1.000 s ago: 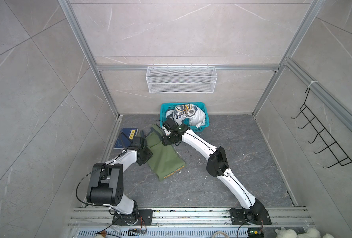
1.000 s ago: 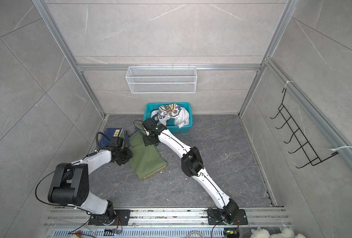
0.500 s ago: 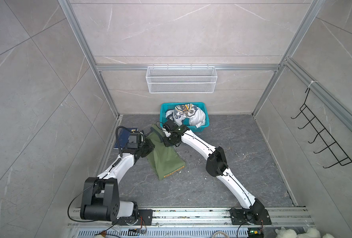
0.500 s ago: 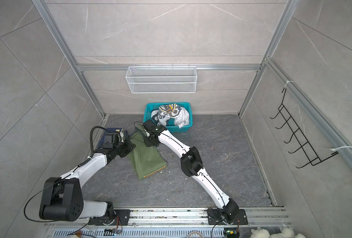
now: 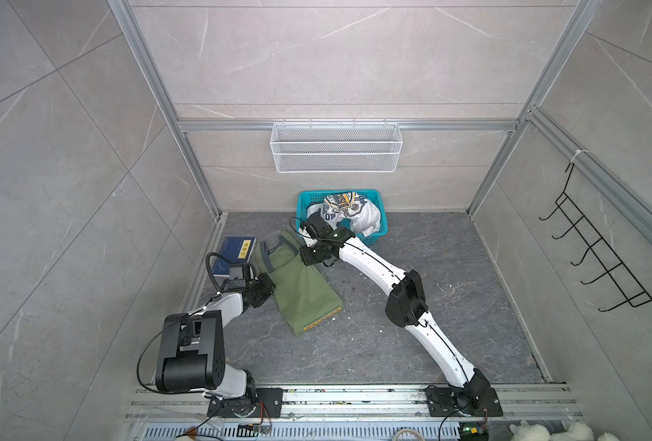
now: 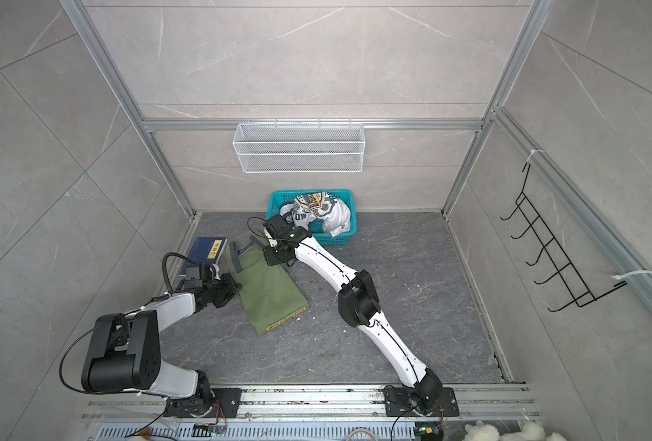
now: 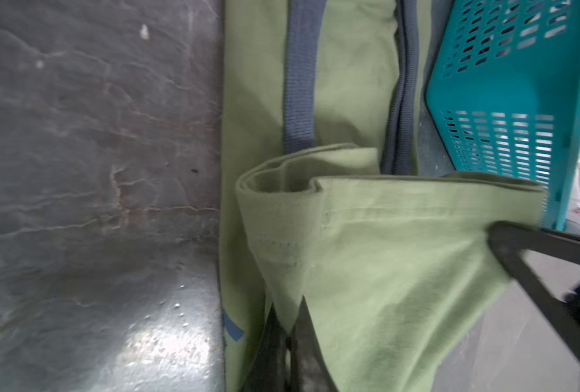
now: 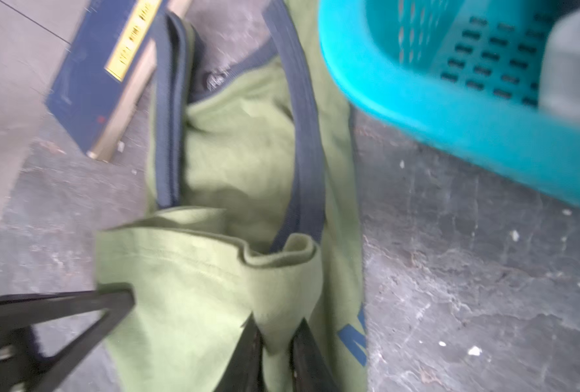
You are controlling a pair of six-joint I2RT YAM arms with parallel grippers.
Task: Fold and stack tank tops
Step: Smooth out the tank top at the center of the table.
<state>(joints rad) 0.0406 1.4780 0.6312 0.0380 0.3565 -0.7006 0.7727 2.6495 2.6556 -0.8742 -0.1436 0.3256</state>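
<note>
Olive green cloth tank top (image 5: 302, 294) lies folded lengthwise on the dark grey stone tabletop (image 5: 397, 348), between the blue hardcover book (image 5: 236, 252) (far left) and the teal perforated plastic basket (image 5: 302, 208) holding the crumpled white tank top (image 5: 362, 217). Left gripper (image 7: 288, 305) pinches its left edge; right gripper (image 8: 276, 320) pinches its far right edge beside the basket.

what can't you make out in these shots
- Label on the blue book: too small in both top views, blurred in the right wrist view.
- White tank top: bunched in the basket, print partly folded under.
- Green tank top: print mostly under its own fold, right wrist view.
</note>
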